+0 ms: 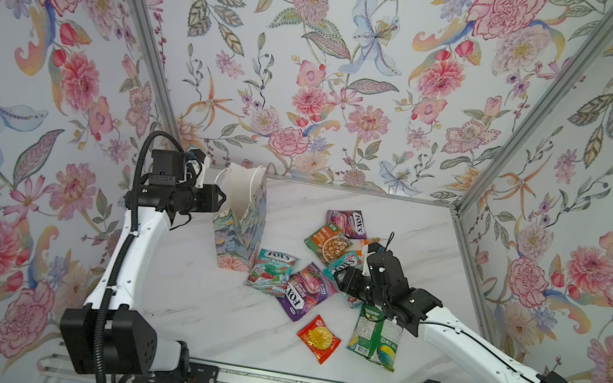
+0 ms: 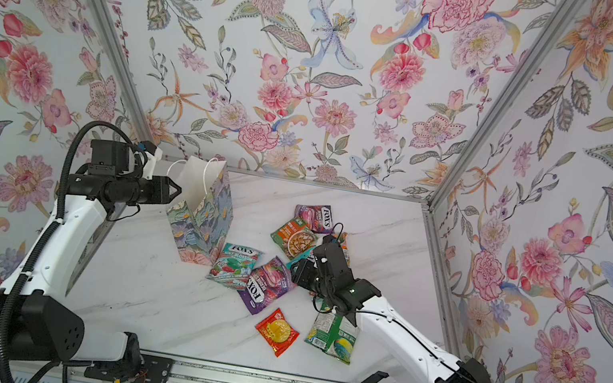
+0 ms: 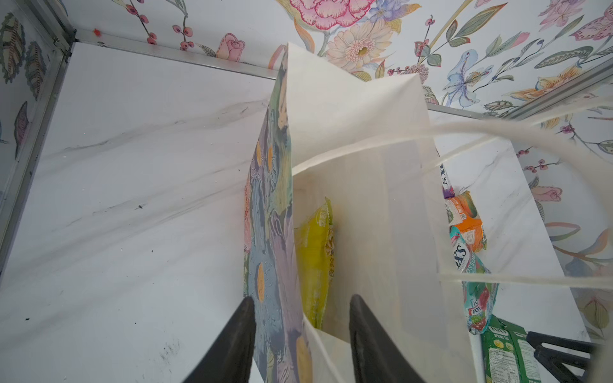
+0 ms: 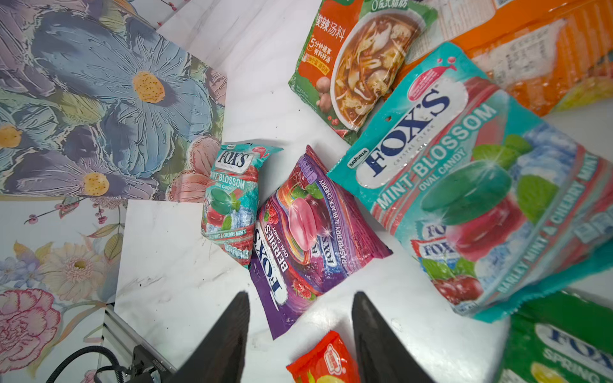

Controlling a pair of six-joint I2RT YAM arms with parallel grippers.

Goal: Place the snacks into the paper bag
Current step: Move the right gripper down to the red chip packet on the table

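One paper bag (image 1: 237,231) and nine snack packets (image 1: 318,338) are visible.

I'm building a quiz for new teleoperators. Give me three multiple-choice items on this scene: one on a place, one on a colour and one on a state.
1. Where is the yellow packet relative to the paper bag?
A. beside it
B. inside it
C. lying across its mouth

2. What colour is the FOX'S Berries packet?
A. orange
B. green
C. purple

3. How does the paper bag stand?
A. upright, mouth open
B. lying flat
C. folded shut

Key:
1 B, the left wrist view shows it against the bag's white inner wall.
2 C, its printed front is purple.
3 A, both top views show it standing with its mouth open.
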